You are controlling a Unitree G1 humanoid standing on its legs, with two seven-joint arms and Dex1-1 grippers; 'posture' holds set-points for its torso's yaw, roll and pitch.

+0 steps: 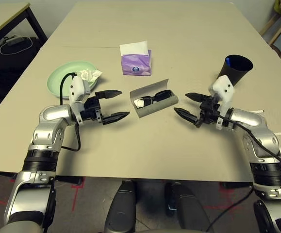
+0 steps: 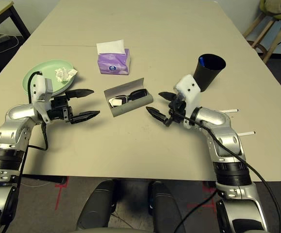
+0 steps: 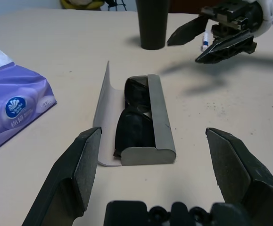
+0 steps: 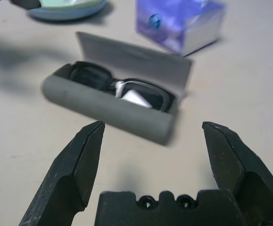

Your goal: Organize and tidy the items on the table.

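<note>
Jaws wide on both grippers; 1 glasses case (image 1: 154, 98), 1 sunglasses (image 3: 135, 117), 1 cup (image 1: 236, 69).

Bare worktop (image 1: 145, 145) on both flanks of the open case (image 1: 154, 101), tissue box (image 1: 136, 64) close behind, cup (image 1: 236, 70) behind the right hand (image 1: 191, 108), plate (image 1: 65, 75) behind the left hand (image 1: 112, 104).

Beige table (image 1: 179, 58): case (image 1: 154, 99), tissue box (image 1: 136, 63), cup (image 1: 236, 69)
</note>
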